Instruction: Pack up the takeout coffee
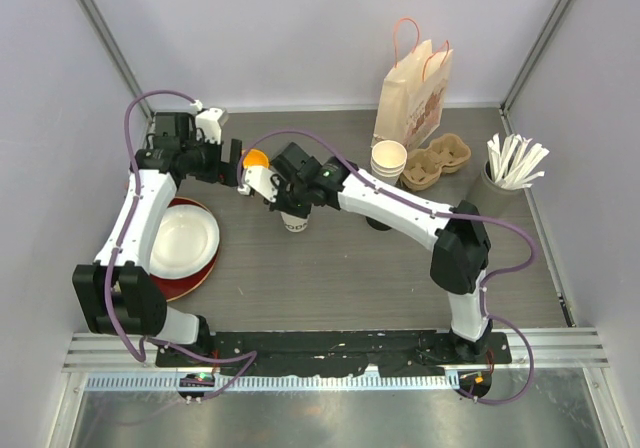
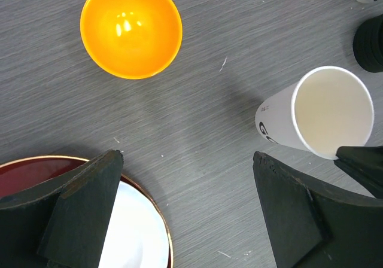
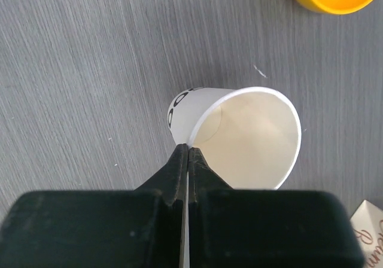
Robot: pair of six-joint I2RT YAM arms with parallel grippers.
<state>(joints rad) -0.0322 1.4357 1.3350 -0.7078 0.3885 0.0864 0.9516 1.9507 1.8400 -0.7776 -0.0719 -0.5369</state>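
Right fingers (image 3: pixel 177 175) are pinching the rim of a lidless white cup (image 3: pixel 251 139) at mid-frame on the table (image 3: pixel 78 70); left fingers (image 2: pixel 90 190) are hanging wide apart, left of an orange bowl (image 2: pixel 130 27) in the top view.

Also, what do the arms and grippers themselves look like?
Left arm and right arm: white link shells, black joint housings, a purple cable looped along each. Left gripper and right gripper: plain matte black wedge fingers, no markings visible.
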